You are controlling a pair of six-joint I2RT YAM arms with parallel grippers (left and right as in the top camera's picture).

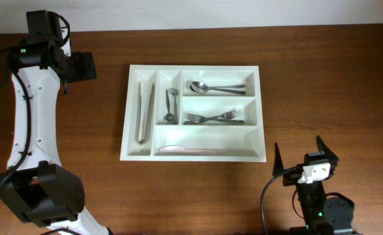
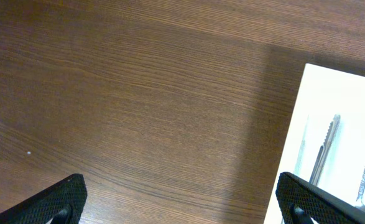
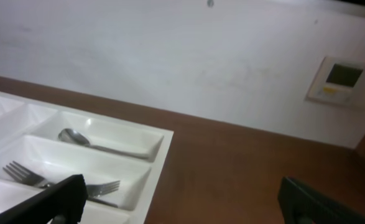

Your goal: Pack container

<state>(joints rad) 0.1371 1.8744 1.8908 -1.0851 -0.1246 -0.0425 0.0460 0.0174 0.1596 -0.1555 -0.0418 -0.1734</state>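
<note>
No writing I can read anywhere here; the only likely spot, the small screen on the wall panel (image 3: pixel 342 79), is too blurred to give up any letters or numbers

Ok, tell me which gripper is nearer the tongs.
Left. Left gripper: off the tray corner by the tongs. Right gripper: off the diagonally opposite corner.
</note>
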